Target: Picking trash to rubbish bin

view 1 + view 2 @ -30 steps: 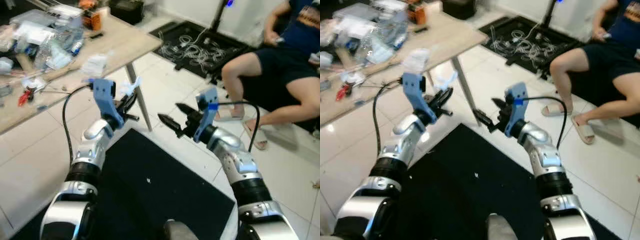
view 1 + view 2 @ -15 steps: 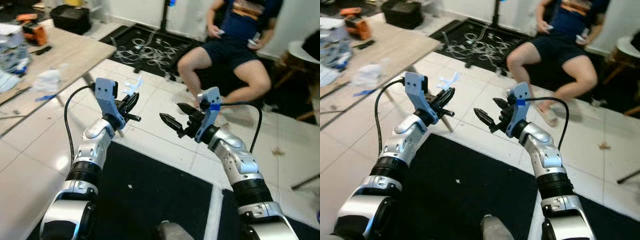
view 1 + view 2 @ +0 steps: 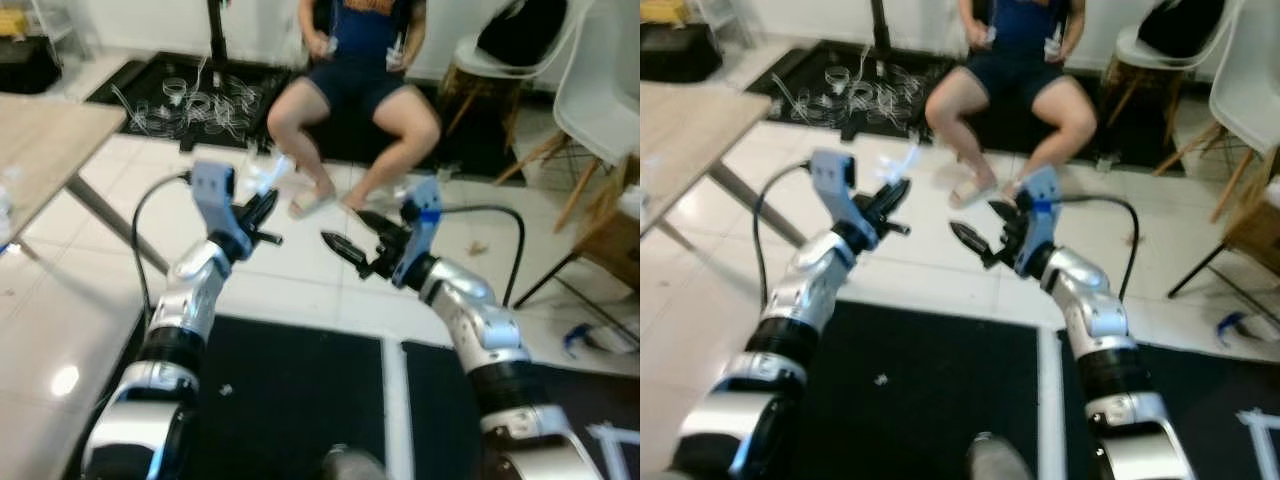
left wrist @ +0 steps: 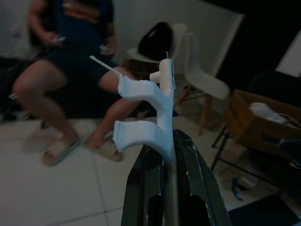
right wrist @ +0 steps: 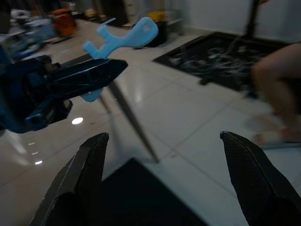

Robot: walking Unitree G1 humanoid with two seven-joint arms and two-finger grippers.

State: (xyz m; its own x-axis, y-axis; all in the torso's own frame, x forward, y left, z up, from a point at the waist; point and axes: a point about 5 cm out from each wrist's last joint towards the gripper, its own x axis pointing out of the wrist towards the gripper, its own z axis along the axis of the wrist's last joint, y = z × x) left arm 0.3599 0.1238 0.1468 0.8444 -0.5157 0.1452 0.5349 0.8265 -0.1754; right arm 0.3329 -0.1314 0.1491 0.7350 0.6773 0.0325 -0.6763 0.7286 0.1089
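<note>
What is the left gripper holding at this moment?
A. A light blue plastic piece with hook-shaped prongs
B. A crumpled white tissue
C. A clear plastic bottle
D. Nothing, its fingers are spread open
A. The left wrist view shows the left gripper shut on a light blue plastic piece that sticks up from between the fingers, and the head views show the same piece at its tip; the right gripper is open and empty.

Home workroom, white tiled floor (image 3: 300,265), tangled cables (image 3: 190,100), white chairs (image 3: 590,90)
</note>
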